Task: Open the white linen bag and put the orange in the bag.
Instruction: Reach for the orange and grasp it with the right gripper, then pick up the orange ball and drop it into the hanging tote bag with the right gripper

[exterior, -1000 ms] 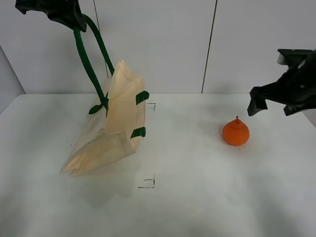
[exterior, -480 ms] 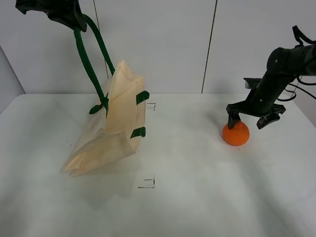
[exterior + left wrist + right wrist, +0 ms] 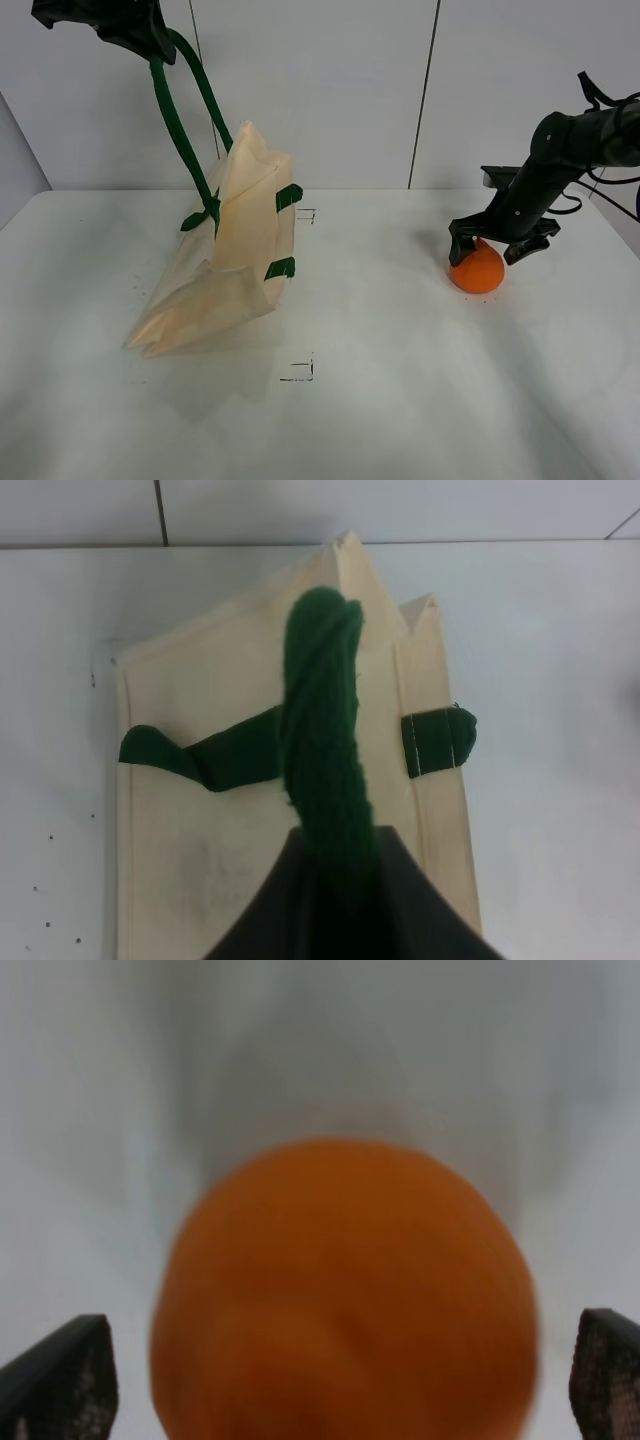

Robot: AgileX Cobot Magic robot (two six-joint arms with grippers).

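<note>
Right claw low over the orange, jaws spread wide, one finger on each side of the fruit. Pale gaps between fingers and peel in the right wrist view, so no grip on it. Orange resting on the white worktop, toward the right, well apart from the white linen bag. Left claw high at the upper left of the overhead view, clamped tight on the bag's dark green handles, straps bunched together between the jaws. Bag hanging from those handles, tilted, lower end down on the worktop at the left, upper edge pinched to a peak, green tabs on its side. Mouth of the bag open or closed: impossible to tell. Small black corner mark on the worktop just in front of the bag.
</note>
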